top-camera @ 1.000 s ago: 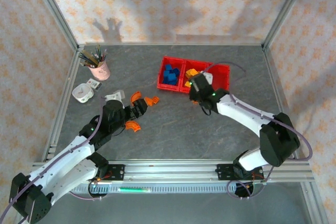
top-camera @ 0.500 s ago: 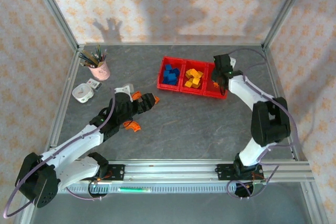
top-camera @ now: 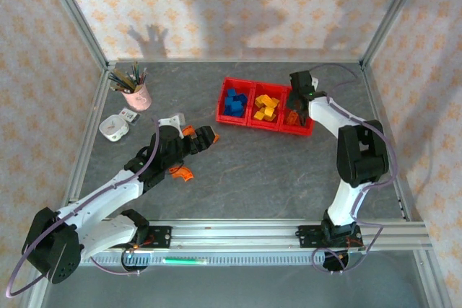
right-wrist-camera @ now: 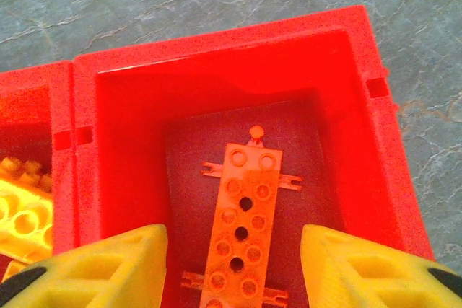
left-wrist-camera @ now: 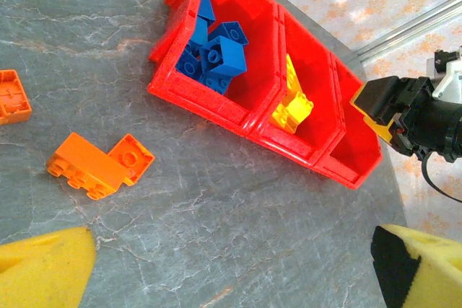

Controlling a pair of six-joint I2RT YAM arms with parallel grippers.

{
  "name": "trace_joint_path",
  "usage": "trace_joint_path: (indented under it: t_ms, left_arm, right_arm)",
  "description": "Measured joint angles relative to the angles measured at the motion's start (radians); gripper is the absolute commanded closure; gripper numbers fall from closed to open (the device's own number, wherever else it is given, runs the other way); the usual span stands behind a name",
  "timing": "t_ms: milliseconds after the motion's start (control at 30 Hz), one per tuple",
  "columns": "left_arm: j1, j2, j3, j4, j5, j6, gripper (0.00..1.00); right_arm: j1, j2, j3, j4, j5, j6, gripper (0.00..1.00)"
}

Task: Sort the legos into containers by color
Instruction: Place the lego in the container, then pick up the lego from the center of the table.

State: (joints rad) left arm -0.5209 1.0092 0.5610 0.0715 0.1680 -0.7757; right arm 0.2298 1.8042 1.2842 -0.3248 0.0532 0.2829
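Three joined red containers (top-camera: 243, 82) stand at the back of the table: blue legos (top-camera: 233, 102) in the left one, yellow legos (top-camera: 266, 107) in the middle. My right gripper (right-wrist-camera: 231, 239) hovers open over the right bin (right-wrist-camera: 216, 70). A long orange plate (right-wrist-camera: 242, 207) lies on that bin's floor between the fingers, touching neither. My left gripper (left-wrist-camera: 231, 279) is open and holds nothing, well above the table in front of the containers (left-wrist-camera: 245, 117). An orange lego (left-wrist-camera: 101, 164) lies ahead of it to the left, another (left-wrist-camera: 13, 95) at the frame's left edge.
An orange arch (top-camera: 182, 173) lies beside the left arm. A pink cup of pencils (top-camera: 136, 91) and a small white round object (top-camera: 114, 128) stand at the far left. Metal frame rails (top-camera: 86, 135) border the table on both sides.
My right gripper swung from in front of the containers to over the right bin and opened; the orange plate now lies in that bin. The left arm reached forward towards the loose orange pieces.
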Motion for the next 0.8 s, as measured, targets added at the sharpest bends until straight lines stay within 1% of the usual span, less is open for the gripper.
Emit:
trace_joint_path:
  t_ms: [133, 233, 367, 633, 733, 800]
  left_arm:
    - [0.000, -0.047, 0.000, -0.004, -0.015, 0.000, 0.01]
    - [0.000, -0.079, 0.000, -0.008, -0.026, 0.000, 0.01]
    - [0.000, -0.153, -0.012, -0.068, -0.061, 0.000, 0.01]
    - [0.000, -0.298, -0.041, -0.198, -0.129, -0.009, 0.01]
    - [0.000, -0.338, -0.060, -0.250, -0.151, -0.014, 0.01]
    - [0.000, -0.364, -0.072, -0.283, -0.161, -0.021, 0.01]
  right_arm:
    - [0.027, -0.071, -0.018, -0.005, -0.010, 0.001, 0.44]
    - [0.079, -0.139, -0.037, -0.009, -0.016, 0.001, 0.42]
    - [0.186, -0.198, -0.084, 0.003, -0.029, 0.010, 0.40]
    - [0.466, -0.191, -0.116, 0.022, -0.061, 0.019, 0.36]
    - [0.549, -0.151, -0.113, 0.051, -0.080, 0.019, 0.34]
    - [0.587, -0.102, -0.101, 0.064, -0.090, 0.015, 0.32]
